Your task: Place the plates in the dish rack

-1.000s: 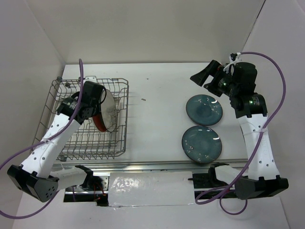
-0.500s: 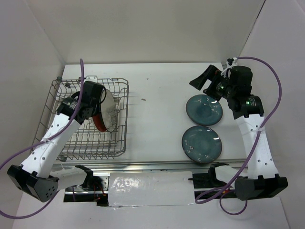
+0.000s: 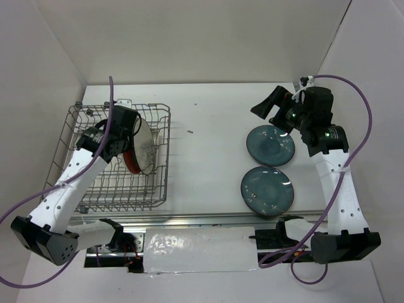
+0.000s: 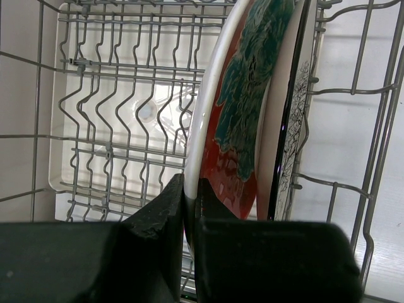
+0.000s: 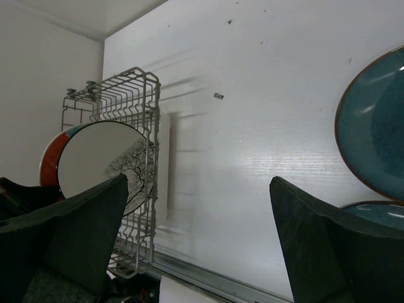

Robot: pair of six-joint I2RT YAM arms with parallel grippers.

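The grey wire dish rack (image 3: pixel 88 189) stands at the left (image 4: pixel 113 107) (image 5: pixel 136 95). A red plate with teal flowers (image 4: pixel 243 120) (image 3: pixel 130 163) stands on edge inside it, my left gripper (image 4: pixel 188 202) (image 3: pixel 126 129) shut on its rim. Right beside it stands a cream plate with a grey pattern (image 4: pixel 291 136) (image 3: pixel 145 144) (image 5: pixel 104 158). Two dark teal plates lie flat on the table at the right, one farther (image 3: pixel 270 145) (image 5: pixel 375 126) and one nearer (image 3: pixel 267 190). My right gripper (image 3: pixel 270 105) (image 5: pixel 199 237) hovers open above the far teal plate's back edge.
White walls close in the table on the left, back and right. A metal rail (image 3: pixel 189 219) runs along the near edge. Bare white tabletop (image 3: pixel 205 151) lies between rack and teal plates.
The right gripper shifted slightly lower over the far teal plate. The left arm holds still with the red plate.
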